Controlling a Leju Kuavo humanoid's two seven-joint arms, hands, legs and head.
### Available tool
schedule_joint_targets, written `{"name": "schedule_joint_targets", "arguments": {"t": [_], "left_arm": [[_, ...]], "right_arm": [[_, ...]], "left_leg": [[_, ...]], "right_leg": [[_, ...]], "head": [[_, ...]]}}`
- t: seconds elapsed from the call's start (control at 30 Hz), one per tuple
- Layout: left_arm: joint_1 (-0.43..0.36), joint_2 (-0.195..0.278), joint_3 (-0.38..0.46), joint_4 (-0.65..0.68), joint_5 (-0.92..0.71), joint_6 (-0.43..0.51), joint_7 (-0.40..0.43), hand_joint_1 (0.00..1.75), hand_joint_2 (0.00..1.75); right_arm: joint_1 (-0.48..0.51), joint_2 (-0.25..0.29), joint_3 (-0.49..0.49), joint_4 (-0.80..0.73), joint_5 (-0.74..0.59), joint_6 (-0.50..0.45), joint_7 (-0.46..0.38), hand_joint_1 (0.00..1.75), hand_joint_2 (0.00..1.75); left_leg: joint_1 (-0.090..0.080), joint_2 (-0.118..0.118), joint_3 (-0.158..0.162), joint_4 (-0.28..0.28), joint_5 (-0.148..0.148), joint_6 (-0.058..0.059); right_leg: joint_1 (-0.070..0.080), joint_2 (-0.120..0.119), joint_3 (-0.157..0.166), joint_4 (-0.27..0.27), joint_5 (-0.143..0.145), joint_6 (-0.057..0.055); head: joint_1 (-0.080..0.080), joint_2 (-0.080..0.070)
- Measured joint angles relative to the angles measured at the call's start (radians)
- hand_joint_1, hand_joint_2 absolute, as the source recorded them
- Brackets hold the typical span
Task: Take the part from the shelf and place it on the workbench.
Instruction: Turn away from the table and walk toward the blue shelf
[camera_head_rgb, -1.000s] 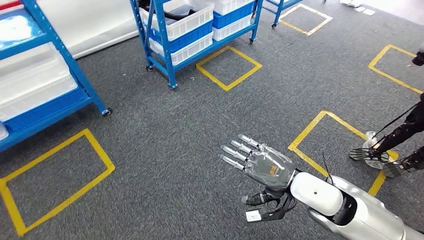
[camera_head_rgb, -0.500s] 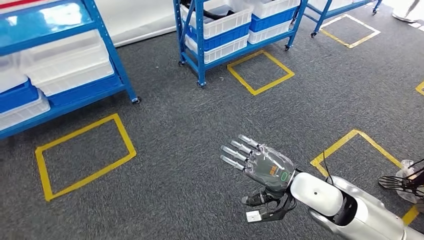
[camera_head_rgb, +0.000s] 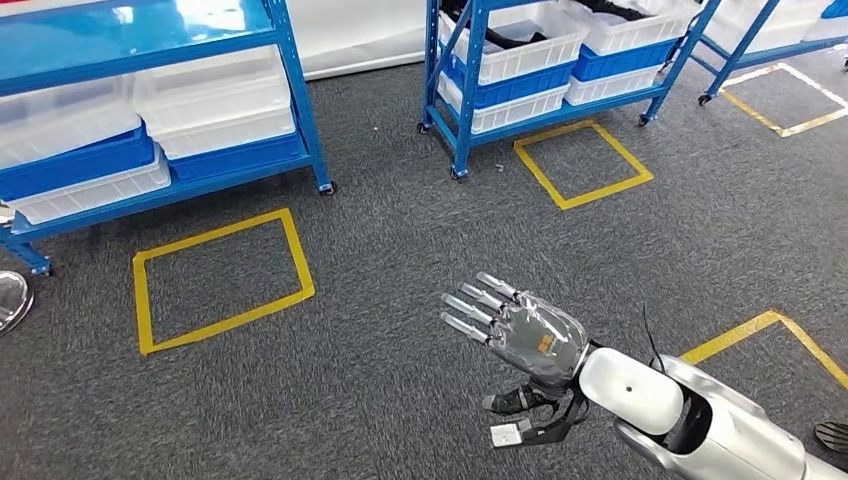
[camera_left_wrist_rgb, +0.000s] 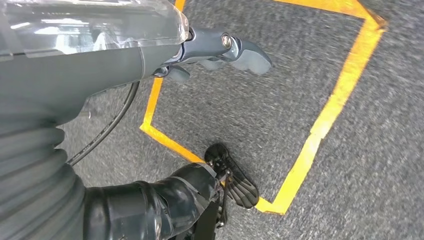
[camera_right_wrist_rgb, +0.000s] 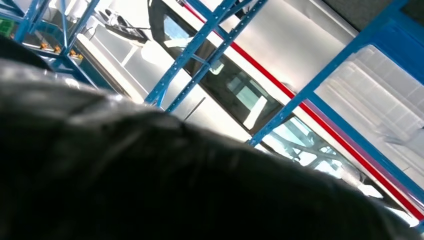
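Hovering high over the grey carpet (camera_head_rgb: 380, 300), the right hand (camera_head_rgb: 525, 335) sits palm-down in the head view. Its fingers (camera_head_rgb: 470, 310) are stretched out and spread, thumb tucked below, nothing in its hold. A small white camera sits on a bracket by the wrist.

The left hand (camera_left_wrist_rgb: 150, 55) hangs over carpet in its wrist view, with the thick thumb (camera_left_wrist_rgb: 245, 50) sticking out. The other fingers are mostly hidden, so I cannot tell how far open it is. A yellow tape outline (camera_left_wrist_rgb: 340, 90) lies on the floor below it.

Farther out in the head view, a yellow tape rectangle (camera_head_rgb: 295, 250) lies ahead-left of the right hand, with a second yellow square (camera_head_rgb: 630, 160) ahead-right.

Behind the rectangle stands a blue shelf (camera_head_rgb: 300, 110) with white bins (camera_head_rgb: 215, 105) and blue bins (camera_head_rgb: 80, 165). A second blue shelf (camera_head_rgb: 462, 100) stands behind the yellow square, stacked with white and blue bins too.

Part: not identifiable. Dark items (camera_head_rgb: 490, 22) lie in the top white bins of the second shelf, well apart from both hands, too small to tell long axis or which way they point.
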Motion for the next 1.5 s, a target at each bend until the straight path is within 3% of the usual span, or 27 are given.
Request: {"name": "schedule_joint_targets", "arguments": {"t": [0.03, 0.1, 0.17, 0.23, 0.3, 0.33, 0.37, 0.43, 0.5, 0.53, 0.6, 0.67, 0.73, 0.8, 0.83, 0.87, 0.93, 1.0, 1.13, 1.2, 1.33, 1.5], "left_arm": [[0.001, -0.001, 0.0, 0.0, 0.0, 0.0, 0.0, 0.0, 1.75], [0.004, -0.001, 0.0, 0.0, 0.0, 0.0, 0.0, 0.0, 1.75], [0.003, 0.0, 0.001, -0.001, 0.0, -0.001, 0.0, 0.0, 1.75], [0.001, 0.0, 0.0, -0.001, 0.0, -0.001, 0.0, 0.0, 1.75], [0.0, 0.0, 0.0, -0.001, 0.0, -0.002, 0.0, 0.0, 1.75], [0.0, 0.0, 0.0, -0.001, 0.0, -0.002, 0.0, 0.0, 1.75], [0.001, 0.001, 0.001, -0.001, -0.001, -0.002, 0.0, 0.0, 1.75], [0.002, 0.001, 0.001, -0.001, -0.001, -0.002, 0.0, 0.0, 1.75], [0.001, 0.001, 0.001, -0.001, -0.002, -0.002, 0.0, 0.0, 1.75], [0.001, 0.001, 0.001, -0.001, -0.002, -0.002, 0.0, 0.0, 1.75], [0.003, 0.001, 0.001, -0.001, -0.002, -0.002, 0.0, 0.0, 1.75], [0.003, 0.001, 0.001, -0.001, -0.002, -0.002, 0.0, 0.0, 1.75], [0.0, 0.001, 0.001, -0.001, -0.002, -0.002, 0.0, 0.0, 1.75], [0.0, 0.001, 0.001, -0.001, -0.002, -0.002, 0.0, 0.0, 1.75], [0.0, 0.001, 0.001, -0.001, -0.002, -0.002, 0.0, 0.0, 1.75], [0.0, 0.001, 0.001, -0.001, -0.002, -0.002, 0.0, 0.0, 1.75], [0.0, 0.001, 0.001, 0.0, -0.002, -0.003, 0.0, 0.0, 1.75], [0.001, -0.001, 0.001, 0.0, -0.003, -0.004, -0.001, 0.0, 1.75], [0.006, 0.001, 0.001, 0.0, -0.004, -0.005, -0.005, 0.0, 1.75], [0.005, 0.001, 0.001, 0.001, -0.004, -0.005, -0.007, 0.0, 1.75], [0.002, 0.002, 0.001, 0.001, -0.004, -0.004, -0.011, 0.0, 1.75], [0.003, 0.002, 0.001, 0.001, -0.005, -0.003, -0.013, 0.0, 1.75]], "right_arm": [[0.001, 0.0, 0.0, 0.001, 0.002, 0.0, 0.003, 0.0, 0.0], [0.002, 0.001, 0.0, 0.001, 0.004, 0.0, 0.007, 0.0, 0.0], [0.003, 0.001, 0.0, 0.001, 0.006, -0.001, 0.009, 0.0, 0.0], [0.007, 0.002, 0.0, 0.002, 0.007, -0.001, 0.01, 0.0, 0.0], [0.01, 0.002, 0.0, 0.004, 0.009, -0.001, 0.01, 0.0, 0.0], [0.012, 0.002, 0.0, 0.005, 0.01, -0.001, 0.01, 0.0, 0.0], [0.013, 0.002, 0.0, 0.006, 0.011, -0.001, 0.01, 0.0, 0.0], [0.014, 0.003, 0.0, 0.006, 0.012, -0.001, 0.01, 0.0, 0.0], [0.014, 0.003, 0.0, 0.006, 0.013, -0.001, 0.01, 0.0, 0.0], [0.014, 0.003, 0.0, 0.006, 0.014, -0.001, 0.01, 0.0, 0.0], [0.013, 0.003, 0.0, 0.007, 0.014, -0.002, 0.01, 0.0, 0.0], [0.014, 0.003, -0.001, 0.006, 0.014, -0.002, 0.01, 0.0, 0.0], [0.016, 0.003, -0.001, 0.007, 0.014, -0.002, 0.01, 0.0, 0.0], [0.019, 0.003, -0.001, 0.009, 0.014, -0.002, 0.01, 0.0, 0.0], [0.021, 0.003, 0.0, 0.01, 0.015, -0.002, 0.01, 0.0, 0.0], [0.021, 0.003, 0.0, 0.01, 0.015, -0.002, 0.01, 0.0, 0.0], [0.021, 0.003, -0.001, 0.011, 0.015, -0.004, 0.009, 0.0, 0.0], [0.02, 0.003, -0.001, 0.011, 0.013, -0.008, 0.008, 0.0, 0.0], [0.023, 0.004, -0.001, 0.01, 0.013, -0.016, 0.009, 0.0, 0.0], [0.026, 0.004, -0.002, 0.01, 0.014, -0.016, 0.01, 0.0, 0.0], [0.031, 0.004, -0.002, 0.01, 0.014, -0.013, 0.01, 0.0, 1.75], [0.032, 0.004, -0.003, 0.01, 0.008, -0.002, 0.007, 0.0, 1.75]], "left_leg": [[0.002, -0.011, -0.004, -0.001, 0.003, -0.008], [0.005, -0.021, -0.011, -0.002, 0.006, -0.022], [0.001, 0.022, -0.029, 0.034, -0.02, -0.032], [0.002, 0.079, -0.078, 0.142, -0.083, -0.038], [0.004, 0.096, -0.126, 0.248, -0.126, -0.043], [0.005, 0.099, -0.127, 0.258, -0.122, -0.045], [0.005, 0.104, -0.107, 0.227, -0.099, -0.045], [0.003, 0.139, -0.033, 0.098, -0.045, -0.04], [-0.003, 0.166, 0.011, 0.013, -0.023, -0.029], [-0.006, 0.166, 0.013, 0.004, -0.025, -0.023], [-0.004, 0.144, 0.012, -0.001, -0.019, -0.012], [-0.001, 0.125, 0.015, -0.01, -0.011, 0.0], [0.001, 0.106, 0.015, -0.014, -0.006, 0.008], [0.0, 0.083, 0.012, -0.012, -0.005, 0.01], [-0.001, 0.07, 0.011, -0.011, -0.005, 0.01], [-0.001, 0.057, 0.011, -0.009, -0.005, 0.01], [-0.001, 0.036, 0.012, -0.005, -0.006, 0.009], [-0.004, 0.021, 0.008, -0.001, -0.006, 0.004], [-0.004, 0.013, 0.001, 0.002, -0.007, -0.001], [-0.002, 0.014, 0.002, 0.001, -0.006, -0.004], [0.0, 0.015, 0.004, -0.001, -0.006, -0.01], [0.0, 0.016, 0.003, -0.001, -0.004, -0.014]], "right_leg": [[0.002, 0.002, 0.002, -0.006, -0.003, -0.004], [0.002, -0.025, 0.005, -0.018, 0.004, -0.013], [-0.002, -0.052, 0.013, -0.034, 0.012, -0.026], [0.0, -0.081, 0.016, -0.039, 0.013, -0.035], [0.002, -0.109, 0.014, -0.036, 0.011, -0.037], [0.003, -0.122, 0.014, -0.034, 0.009, -0.036], [0.003, -0.134, 0.014, -0.031, 0.007, -0.034], [0.005, -0.157, 0.015, -0.023, -0.001, -0.026], [0.011, -0.175, 0.017, -0.016, -0.008, -0.016], [0.013, -0.184, 0.018, -0.015, -0.009, -0.011], [0.012, -0.198, 0.022, -0.015, -0.012, -0.001], [0.005, -0.163, 0.01, 0.018, -0.04, 0.01], [0.0, -0.104, -0.04, 0.128, -0.102, 0.017], [0.0, -0.083, -0.104, 0.251, -0.147, 0.02], [0.0, -0.081, -0.117, 0.271, -0.141, 0.019], [0.0, -0.078, -0.11, 0.251, -0.115, 0.016], [0.002, -0.062, -0.055, 0.122, -0.038, 0.005], [0.005, -0.046, -0.01, 0.013, 0.002, -0.006], [0.007, -0.041, -0.003, -0.015, 0.003, 0.002], [0.009, -0.041, -0.004, -0.012, 0.003, 0.0], [0.011, -0.04, -0.005, -0.009, 0.002, -0.006], [0.011, -0.04, -0.007, -0.006, 0.002, -0.007]], "head": [[0.0, 0.0], [0.0, 0.0], [-0.002, 0.0], [-0.003, 0.0], [-0.003, 0.0], [-0.003, 0.0], [-0.004, 0.0], [-0.004, 0.0], [-0.003, 0.0], [-0.002, 0.0], [-0.002, 0.0], [-0.002, 0.0], [-0.001, 0.0], [-0.001, 0.0], [-0.001, 0.0], [-0.001, 0.0], [-0.001, 0.0], [-0.001, 0.0], [-0.001, 0.0], [-0.001, 0.0], [-0.001, 0.0], [-0.001, 0.0]]}}
